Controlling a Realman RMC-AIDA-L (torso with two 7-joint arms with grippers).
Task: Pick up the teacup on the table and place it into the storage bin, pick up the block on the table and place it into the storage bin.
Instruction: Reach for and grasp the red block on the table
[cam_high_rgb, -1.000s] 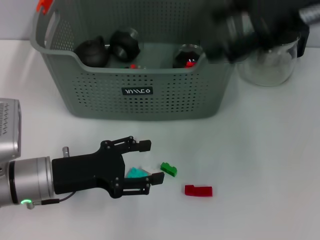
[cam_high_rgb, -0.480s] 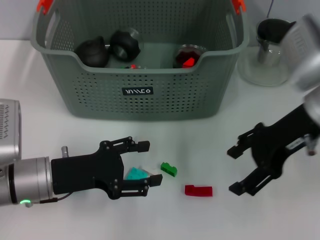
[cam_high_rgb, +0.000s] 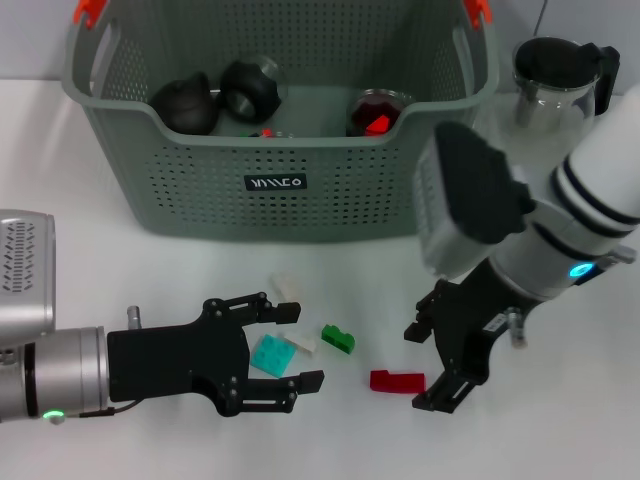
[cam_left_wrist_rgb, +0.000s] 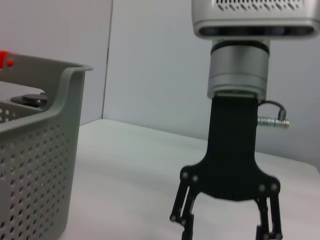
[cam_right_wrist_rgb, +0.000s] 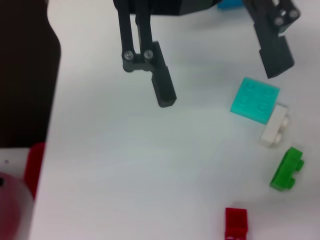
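Observation:
The grey-green storage bin (cam_high_rgb: 275, 215) stands at the back of the table. Inside it lie two dark round pots and a glass teacup (cam_high_rgb: 378, 108) with something red in it. On the table in front are a teal block (cam_high_rgb: 270, 354) (cam_right_wrist_rgb: 255, 100), a white block (cam_high_rgb: 303, 342) (cam_right_wrist_rgb: 274, 128), a green block (cam_high_rgb: 337, 339) (cam_right_wrist_rgb: 286, 168) and a red block (cam_high_rgb: 397, 381) (cam_right_wrist_rgb: 235, 222). My left gripper (cam_high_rgb: 300, 347) (cam_right_wrist_rgb: 220, 87) is open, low, its fingers either side of the teal block. Open too, my right gripper (cam_high_rgb: 420, 367) (cam_left_wrist_rgb: 225, 234) hangs just right of the red block.
A glass teapot (cam_high_rgb: 560, 75) with a black lid stands right of the bin. Another small white block (cam_high_rgb: 285, 285) lies between the bin and my left gripper. The bin's wall (cam_left_wrist_rgb: 35, 165) shows in the left wrist view. White table surrounds the blocks.
My right arm came from over the bin's back right corner down to the table beside the red block. My left gripper drew slightly toward the near edge, uncovering white blocks.

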